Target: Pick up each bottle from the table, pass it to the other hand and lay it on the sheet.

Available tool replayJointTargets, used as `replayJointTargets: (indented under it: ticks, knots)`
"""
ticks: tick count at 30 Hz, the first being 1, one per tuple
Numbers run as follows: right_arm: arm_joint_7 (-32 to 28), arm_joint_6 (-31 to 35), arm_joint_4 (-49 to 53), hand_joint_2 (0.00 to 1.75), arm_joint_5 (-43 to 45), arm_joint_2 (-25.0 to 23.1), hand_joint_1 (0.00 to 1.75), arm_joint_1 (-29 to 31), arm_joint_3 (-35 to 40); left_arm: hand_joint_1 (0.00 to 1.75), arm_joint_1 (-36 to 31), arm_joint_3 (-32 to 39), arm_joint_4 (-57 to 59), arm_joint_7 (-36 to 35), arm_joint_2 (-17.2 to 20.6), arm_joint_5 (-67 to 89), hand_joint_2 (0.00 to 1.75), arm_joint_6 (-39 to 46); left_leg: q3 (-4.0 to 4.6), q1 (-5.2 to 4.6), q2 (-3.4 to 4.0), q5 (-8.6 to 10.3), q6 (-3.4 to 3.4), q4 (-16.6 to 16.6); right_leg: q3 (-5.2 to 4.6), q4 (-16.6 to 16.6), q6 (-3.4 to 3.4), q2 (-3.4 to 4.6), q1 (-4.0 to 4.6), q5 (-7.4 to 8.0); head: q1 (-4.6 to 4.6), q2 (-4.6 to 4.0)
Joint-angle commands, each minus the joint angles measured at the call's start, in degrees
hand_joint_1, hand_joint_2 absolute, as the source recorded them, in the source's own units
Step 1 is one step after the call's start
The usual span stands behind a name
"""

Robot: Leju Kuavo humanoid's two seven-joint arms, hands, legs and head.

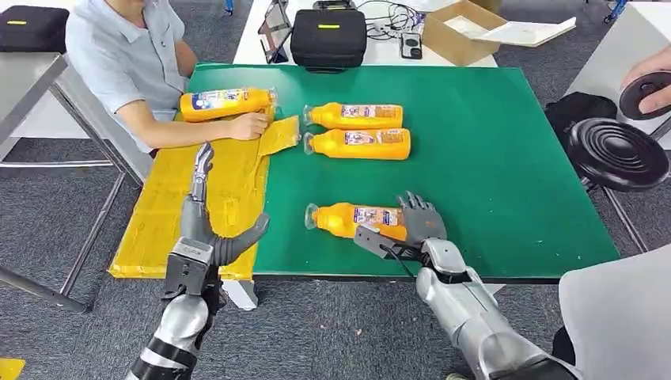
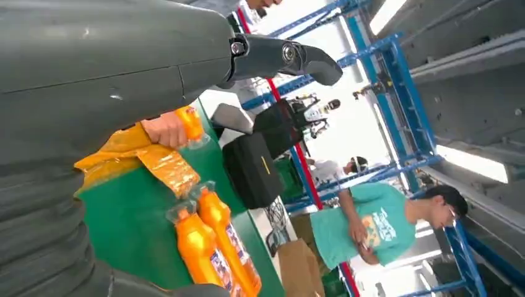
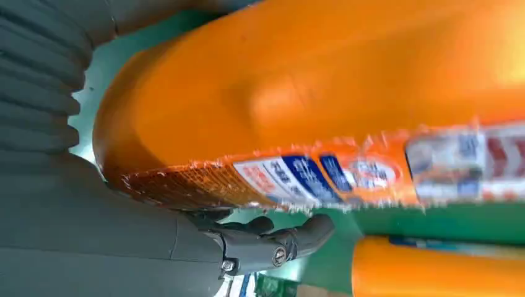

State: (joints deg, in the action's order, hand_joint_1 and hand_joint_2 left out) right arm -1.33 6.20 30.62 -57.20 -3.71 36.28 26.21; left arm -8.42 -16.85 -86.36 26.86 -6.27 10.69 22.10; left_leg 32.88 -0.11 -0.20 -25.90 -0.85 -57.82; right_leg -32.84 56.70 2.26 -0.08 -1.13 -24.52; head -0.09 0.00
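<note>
Head view: the right hand (image 1: 415, 226) grips a bottle (image 1: 352, 219) lying on the green table (image 1: 506, 174); the left hand (image 1: 207, 226) is spread, holding nothing, over the yellow sheet (image 1: 170, 214). Right wrist view: the bottle (image 3: 322, 105) lies against the palm.

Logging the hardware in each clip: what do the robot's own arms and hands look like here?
Both arms are silver metal with rounded, jointed segments and dark bands. The left hand and right hand are grey, with slim darker segmented fingers and a thick grey thumb. A thin dark cable loops at the right wrist. The wrist views show a grey ribbed cover behind each hand.
</note>
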Motion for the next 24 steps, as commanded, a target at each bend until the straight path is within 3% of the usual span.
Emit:
replayJointTargets:
  ticks: [1, 5, 9, 15, 19, 23, 24]
  knots:
    - [-0.06, -4.28, -8.34, 1.75, 2.02, 0.05, 1.73, 2.62, 1.81, 0.0, -3.11, -0.78, 5.12, -0.58, -0.07, -0.35, 1.75, -0.5, 0.0, 0.1, -0.11, 0.09, 0.06, 0.0, 0.08, -0.07, -0.12, -0.13, 0.1, 0.08, 0.0, 0.0]
    - [-0.43, -4.33, -8.21, 1.75, 2.43, -0.04, 1.75, 2.46, 1.58, 0.0, -3.13, -0.8, 5.1, -0.59, 0.0, -0.38, 1.75, -0.58, 0.0, 0.15, -0.23, 0.12, 0.06, 0.04, 0.14, -0.15, -0.05, -0.21, 0.15, 0.15, 0.0, 0.0]
    - [-7.11, -8.22, -7.24, 1.75, 8.86, 0.12, 1.73, 1.09, -1.24, 0.0, -3.42, -1.16, 5.55, -0.54, 0.37, -1.29, 1.75, -1.27, -0.08, 0.13, -0.23, 0.1, 0.01, 0.08, 0.22, -0.16, 0.0, -0.19, 0.1, 0.12, 0.0, 0.0]
    - [-16.21, -5.24, -2.95, 1.75, 16.75, -0.24, 1.75, -2.77, -5.6, 0.0, -2.4, -0.39, 4.83, -0.04, 0.24, -3.78, 1.75, -1.33, -0.21, 0.15, -0.14, 0.09, 0.04, 0.12, 0.27, -0.2, -0.03, -0.05, 0.14, 0.14, -0.02, 0.0]
    - [-25.0, 3.21, 9.46, 1.75, 25.11, -1.94, 1.75, -8.95, -9.85, 0.0, -0.75, 4.18, 4.38, -1.93, -2.51, -10.62, 1.75, 2.26, -0.24, 0.18, -0.06, 0.08, 0.06, 0.13, 0.26, -0.23, -0.03, 0.03, 0.19, 0.17, -0.02, 0.0]
    - [-27.42, 8.42, 30.15, 1.75, 32.78, -2.07, 1.75, -18.16, -9.09, 0.0, 0.12, 3.98, 11.08, -6.91, -2.68, -21.3, 1.75, -0.81, -0.19, 0.11, -0.01, 0.03, 0.02, 0.1, 0.2, -0.13, 0.03, 0.11, 0.14, 0.11, -0.02, 0.0]
    - [-26.71, 8.96, 33.88, 1.75, 33.46, -1.38, 1.75, -19.69, -7.66, 0.0, 0.79, 3.44, 12.65, -5.36, -2.52, -22.05, 1.75, -0.84, -0.16, 0.13, -0.05, 0.02, 0.04, 0.1, 0.19, -0.13, 0.0, 0.07, 0.16, 0.1, -0.02, 0.0]
